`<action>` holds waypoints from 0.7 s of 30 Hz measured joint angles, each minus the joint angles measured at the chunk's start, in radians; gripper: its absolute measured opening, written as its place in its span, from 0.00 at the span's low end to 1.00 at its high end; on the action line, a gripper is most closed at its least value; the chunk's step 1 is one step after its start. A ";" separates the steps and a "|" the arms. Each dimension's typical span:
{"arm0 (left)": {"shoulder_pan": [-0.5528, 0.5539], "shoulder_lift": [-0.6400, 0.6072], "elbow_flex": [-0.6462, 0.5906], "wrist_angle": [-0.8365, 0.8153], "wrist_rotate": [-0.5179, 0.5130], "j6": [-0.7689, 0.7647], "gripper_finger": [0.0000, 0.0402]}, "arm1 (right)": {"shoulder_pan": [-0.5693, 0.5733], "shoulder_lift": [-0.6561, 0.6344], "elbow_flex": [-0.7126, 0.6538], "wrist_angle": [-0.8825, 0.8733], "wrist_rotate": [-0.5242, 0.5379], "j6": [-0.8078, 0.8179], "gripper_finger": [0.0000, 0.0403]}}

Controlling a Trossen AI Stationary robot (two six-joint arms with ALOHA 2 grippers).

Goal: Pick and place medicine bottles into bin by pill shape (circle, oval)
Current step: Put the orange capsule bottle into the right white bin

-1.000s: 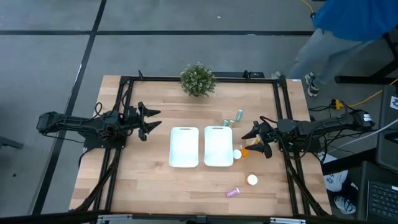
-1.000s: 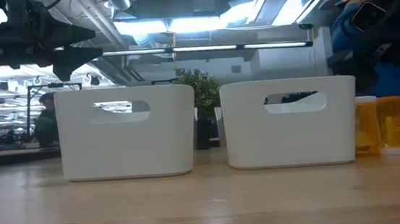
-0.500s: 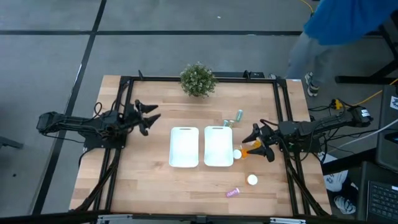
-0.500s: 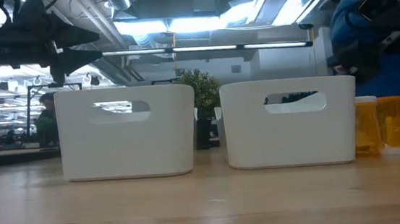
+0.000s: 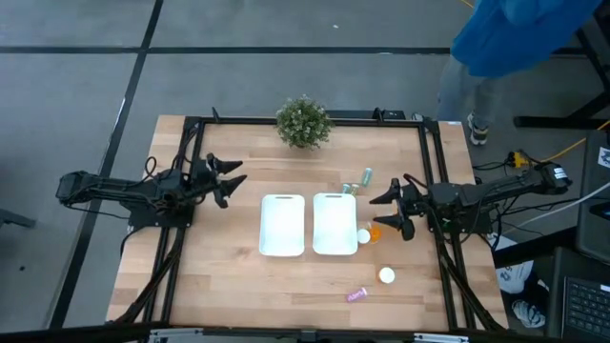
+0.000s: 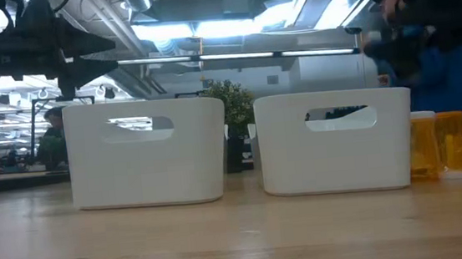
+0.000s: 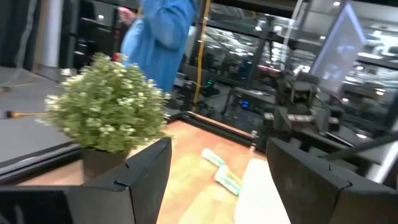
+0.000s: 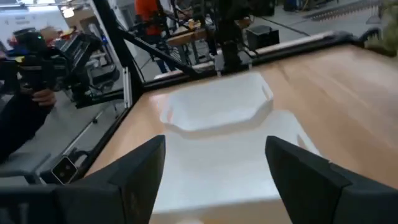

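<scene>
Right gripper (image 5: 386,211) rose, open | left gripper (image 5: 232,179) open | wooden table (image 5: 229,276)

My left arm reaches in from the left side, its gripper (image 5: 232,181) held above the table with the 2 fingers spread apart. My right arm reaches in from the right side, its gripper (image 5: 385,211) also raised, fingers (image 8: 137,171) spread wide with nothing between them, pointing toward the centre.
</scene>
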 joint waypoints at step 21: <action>0.000 0.000 0.000 -0.060 0.052 -0.043 0.64 | 0.000 0.250 0.488 -1.124 -0.036 0.323 0.69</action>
